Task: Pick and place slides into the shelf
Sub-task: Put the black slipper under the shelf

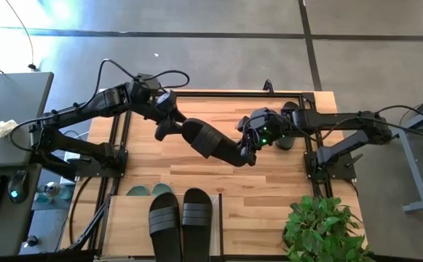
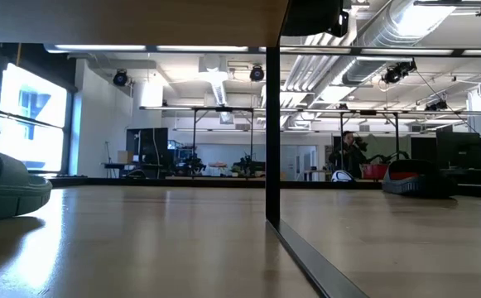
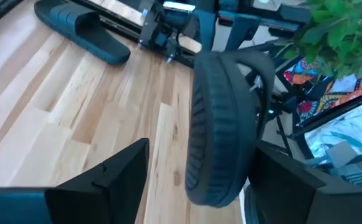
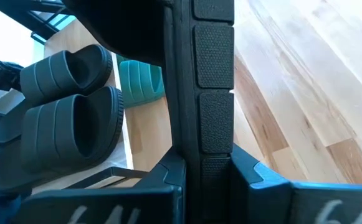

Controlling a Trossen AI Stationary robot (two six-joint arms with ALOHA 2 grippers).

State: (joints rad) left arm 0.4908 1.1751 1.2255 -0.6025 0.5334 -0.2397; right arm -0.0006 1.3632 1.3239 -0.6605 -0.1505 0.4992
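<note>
Black pair (image 1: 180,218) on shelf (image 1: 127,225) top, green pair (image 1: 149,190) below. My right gripper (image 1: 249,149) clamps black slide (image 1: 215,142); left gripper (image 1: 169,125) open beside it.

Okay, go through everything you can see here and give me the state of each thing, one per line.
Left gripper: open, at one end of the held slide.
Right gripper: shut on the held slide's other end.
Held slide: black, lifted above the table, between both arms.
Black pair: side by side on the shelf top.
Green pair: mostly hidden under the shelf top.
Shelf: upright at the table's near edge.
</note>
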